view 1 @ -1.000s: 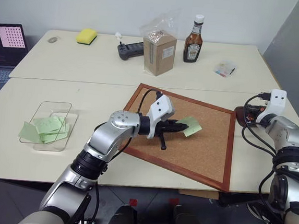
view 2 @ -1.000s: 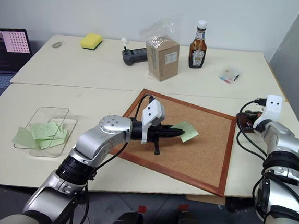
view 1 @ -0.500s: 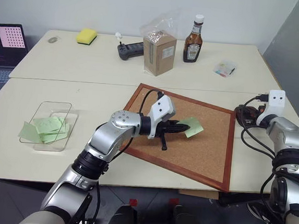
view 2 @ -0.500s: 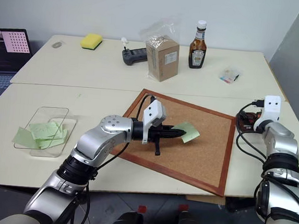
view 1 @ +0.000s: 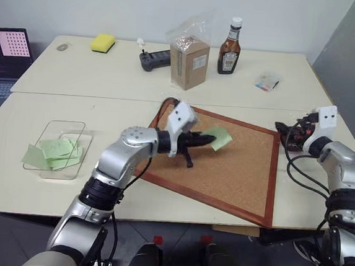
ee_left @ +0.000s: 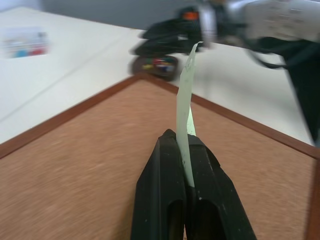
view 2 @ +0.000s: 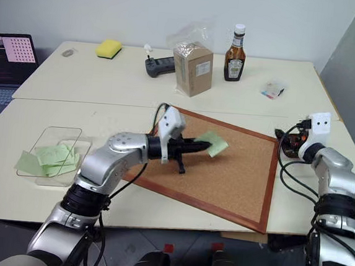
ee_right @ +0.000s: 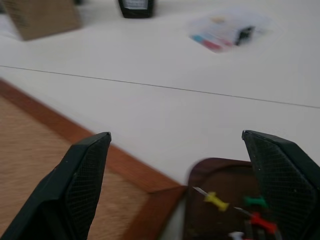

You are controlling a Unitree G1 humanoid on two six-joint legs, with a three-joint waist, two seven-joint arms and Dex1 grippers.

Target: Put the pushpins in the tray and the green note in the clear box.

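Right, the left gripper [view 1: 197, 140] has its black fingers pressed together on one edge of the green note [view 1: 217, 137], and the slip juts out past the fingertips, lifted clear of the corkboard [view 1: 236, 175] beneath it. The clear box [view 1: 48, 135] lies well off behind the gripper's wrist end, out by the arm's elbow side, with other pale green slips [view 1: 58, 151] already in it. My read: swing wide, keep the pinch firm, arrive above the box opening and only then let go, low, so the paper doesn't flutter out. Over on the other side, the right gripper [ee_right: 180, 170] is spread wide, and the tray [ee_right: 222, 200] with the pushpins [ee_right: 240, 207] sits below its fingers
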